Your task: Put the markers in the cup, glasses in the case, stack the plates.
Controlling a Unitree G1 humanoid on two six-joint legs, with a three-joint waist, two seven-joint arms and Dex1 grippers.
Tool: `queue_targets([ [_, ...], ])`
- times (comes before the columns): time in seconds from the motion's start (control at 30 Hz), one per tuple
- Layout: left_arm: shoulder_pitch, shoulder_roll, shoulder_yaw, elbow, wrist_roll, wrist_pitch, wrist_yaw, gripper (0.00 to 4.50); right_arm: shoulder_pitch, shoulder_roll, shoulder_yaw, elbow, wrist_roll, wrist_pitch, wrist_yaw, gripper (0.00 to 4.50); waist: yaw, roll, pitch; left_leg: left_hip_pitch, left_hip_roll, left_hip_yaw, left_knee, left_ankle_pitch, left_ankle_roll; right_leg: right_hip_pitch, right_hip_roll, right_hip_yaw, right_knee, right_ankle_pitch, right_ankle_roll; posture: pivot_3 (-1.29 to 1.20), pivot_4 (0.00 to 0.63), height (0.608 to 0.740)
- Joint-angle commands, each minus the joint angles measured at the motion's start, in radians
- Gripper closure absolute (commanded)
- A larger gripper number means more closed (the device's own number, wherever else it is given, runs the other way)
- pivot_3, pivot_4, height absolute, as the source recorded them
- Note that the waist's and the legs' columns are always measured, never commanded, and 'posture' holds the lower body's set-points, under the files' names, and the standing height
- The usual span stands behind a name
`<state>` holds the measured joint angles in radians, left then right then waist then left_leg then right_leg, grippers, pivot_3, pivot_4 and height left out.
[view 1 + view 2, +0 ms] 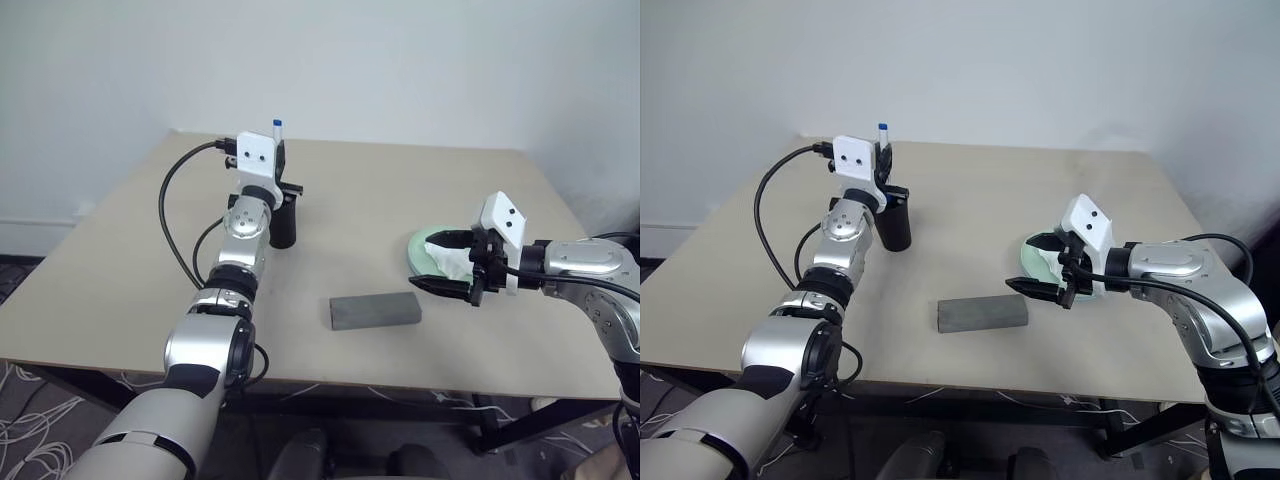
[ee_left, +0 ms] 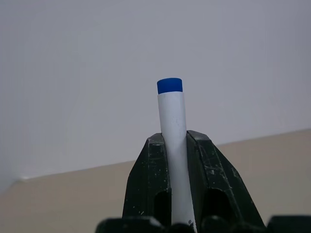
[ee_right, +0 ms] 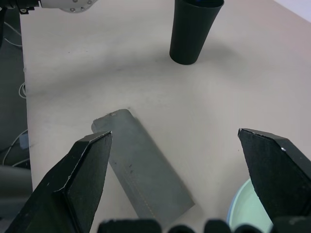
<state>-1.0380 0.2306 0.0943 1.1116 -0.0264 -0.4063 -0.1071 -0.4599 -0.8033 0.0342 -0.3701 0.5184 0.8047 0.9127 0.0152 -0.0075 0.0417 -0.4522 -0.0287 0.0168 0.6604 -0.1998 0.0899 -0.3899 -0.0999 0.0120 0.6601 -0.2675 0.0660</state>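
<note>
- Left eye view: the left claw (image 1: 277,150) is clamped on the blue-tipped marker (image 1: 277,128) and raised over the far left part of the beige worktop (image 1: 120,270). The marker stands nearly upright, its long axis vertical and its blue end on top, just above the black cup (image 1: 284,218). The cup stands upright directly below and in front of that claw, partly hidden by the wrist. The grey case (image 1: 375,310) lies flat near the middle of the worktop towards the near edge, its long axis running left to right.
- Right eye view: the right claw (image 1: 1040,288) hangs with its fingers spread wide and holds nothing; it points left and slightly down, just right of the case. Behind it lies the mint green plate (image 1: 1032,258) with crumpled white tissue (image 1: 1082,283) on it, at the right side of the worktop.
- Left wrist view: the two black fingers (image 2: 146,187) pinch the white marker barrel between them; its blue end rises clear above them against the pale wall (image 2: 73,73).
- Right wrist view: the wide-apart fingers (image 3: 73,184) frame the case, which lies aslant between them, untouched. The cup stands beyond it, mouth up, and a pale plate rim shows beside one finger.
</note>
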Motion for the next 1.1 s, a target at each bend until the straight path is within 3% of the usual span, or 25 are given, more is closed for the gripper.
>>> queue_targets([
  [0.03,-0.044,0.006,0.02,-0.006,-0.011,-0.028,-0.012,3.66,-0.02,0.002,-0.015,-0.022,0.01,-0.011,0.0,0.0,0.0,0.0,0.0,0.0,0.0,0.0,0.0,0.0,0.0,0.0,0.0,0.0,0.0,0.0,0.0,0.0,0.0,0.725],
  [0.13,-0.039,0.006,0.024,-0.003,-0.009,-0.032,-0.021,2.8,-0.026,0.004,-0.012,-0.02,0.009,-0.013,0.001,0.0,0.0,0.0,0.0,0.0,0.0,0.0,0.0,0.0,0.0,0.0,0.0,0.0,0.0,0.001,0.0,0.0,0.0,0.725],
  [0.33,-0.017,0.017,0.014,-0.075,-0.015,-0.029,-0.094,0.67,-0.028,0.009,-0.015,-0.023,0.011,-0.009,-0.005,0.0,-0.001,0.0,0.0,0.0,0.0,0.0,0.0,0.0,0.0,0.0,0.0,0.0,0.0,0.001,0.001,0.0,0.0,0.725],
  [0.47,0.061,0.034,0.005,-0.285,-0.09,0.076,-0.28,0.67,-0.024,0.009,-0.023,-0.025,0.012,-0.005,-0.014,0.0,-0.003,0.0,0.0,0.0,0.0,0.0,0.0,0.0,0.0,0.0,0.0,0.0,0.0,0.001,0.0,0.0,0.0,0.725],
  [0.7,0.32,0.238,-0.033,-0.843,-0.278,0.58,-0.631,0.67,-0.008,0.007,-0.054,-0.016,0.016,-0.005,-0.029,0.0,-0.031,0.001,0.0,0.0,0.0,0.0,-0.001,0.0,0.0,-0.001,0.001,0.002,0.0,0.001,0.0,0.0,0.0,0.725],
  [0.87,0.367,0.341,0.019,-0.953,-0.303,0.702,-0.643,0.67,-0.021,0.029,-0.047,-0.017,0.027,0.006,-0.045,0.0,-0.032,0.001,0.0,0.001,0.0,0.0,-0.001,0.0,0.0,0.0,0.0,0.0,0.0,0.001,0.0,0.0,0.0,0.725],
  [1.1,0.411,0.367,0.06,-1.071,-0.35,0.833,-0.617,0.67,-0.03,0.069,-0.02,-0.033,0.05,0.022,-0.056,0.0,-0.033,0.001,0.0,0.002,-0.002,0.0,-0.002,0.0,0.0,0.001,0.0,0.002,0.0,0.001,0.0,0.0,0.0,0.725],
])
